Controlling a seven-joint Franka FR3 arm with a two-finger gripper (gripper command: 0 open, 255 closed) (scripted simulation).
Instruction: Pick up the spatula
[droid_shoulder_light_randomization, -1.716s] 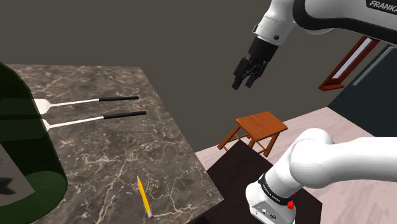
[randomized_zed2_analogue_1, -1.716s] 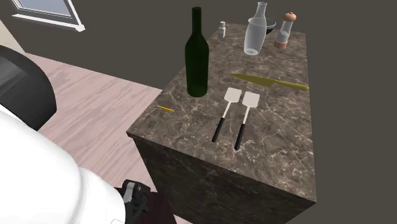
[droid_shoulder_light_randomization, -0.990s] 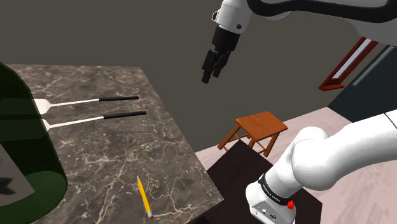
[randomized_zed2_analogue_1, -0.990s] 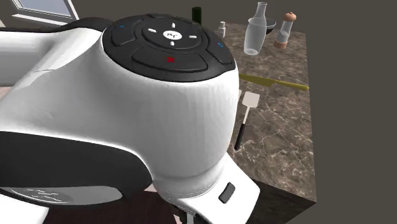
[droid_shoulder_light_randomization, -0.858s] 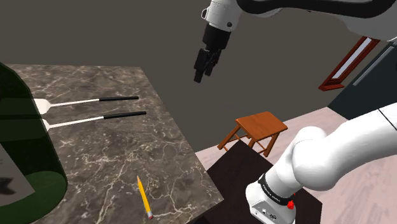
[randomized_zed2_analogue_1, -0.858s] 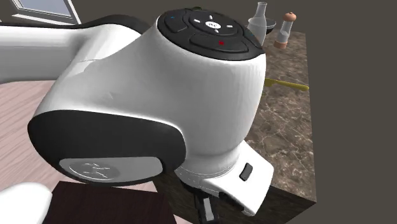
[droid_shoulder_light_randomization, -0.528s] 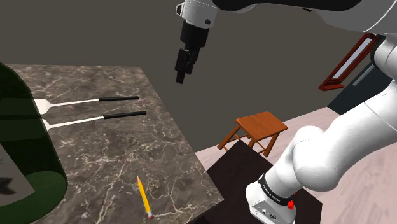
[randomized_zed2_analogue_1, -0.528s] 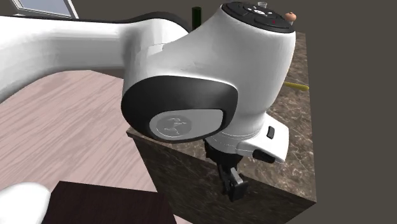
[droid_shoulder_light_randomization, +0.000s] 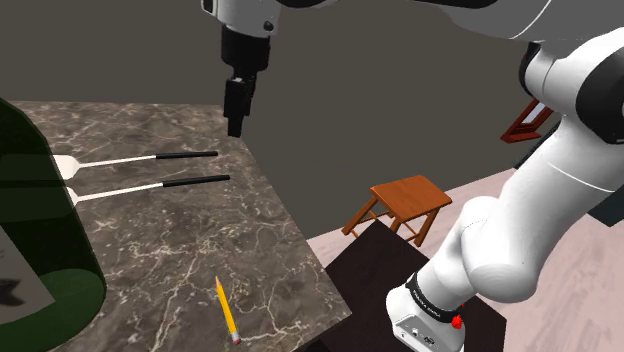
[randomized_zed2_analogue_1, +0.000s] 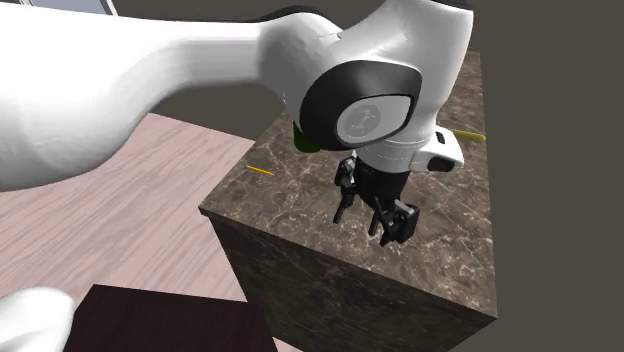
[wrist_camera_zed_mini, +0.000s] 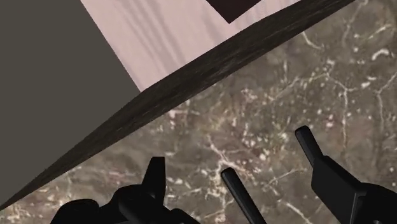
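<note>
Two spatulas with white blades and black handles lie side by side on the dark marble table (droid_shoulder_light_randomization: 180, 240): a farther spatula (droid_shoulder_light_randomization: 130, 159) and a nearer spatula (droid_shoulder_light_randomization: 140, 187). My gripper (droid_shoulder_light_randomization: 237, 124) hangs above the table's edge, just past their handle ends, and is open. In the second exterior view the gripper (randomized_zed2_analogue_1: 372, 215) stands over the handle ends, which still show below it. In the wrist view the tip of one black handle (wrist_camera_zed_mini: 238, 193) lies below the gripper (wrist_camera_zed_mini: 230, 159), between the spread fingers and untouched. I cannot tell which spatula it belongs to.
A large dark green bottle (droid_shoulder_light_randomization: 40, 230) rises at the shoulder view's left. A yellow pencil (droid_shoulder_light_randomization: 227, 310) lies near the table's front corner. A wooden stool (droid_shoulder_light_randomization: 400, 200) stands on the floor beyond the table edge. A yellow-handled knife (randomized_zed2_analogue_1: 465, 135) lies farther back on the table.
The arm has swung from over the floor toward the shoulder view's left and come down over the table edge by the spatula handles. The spatulas have not moved.
</note>
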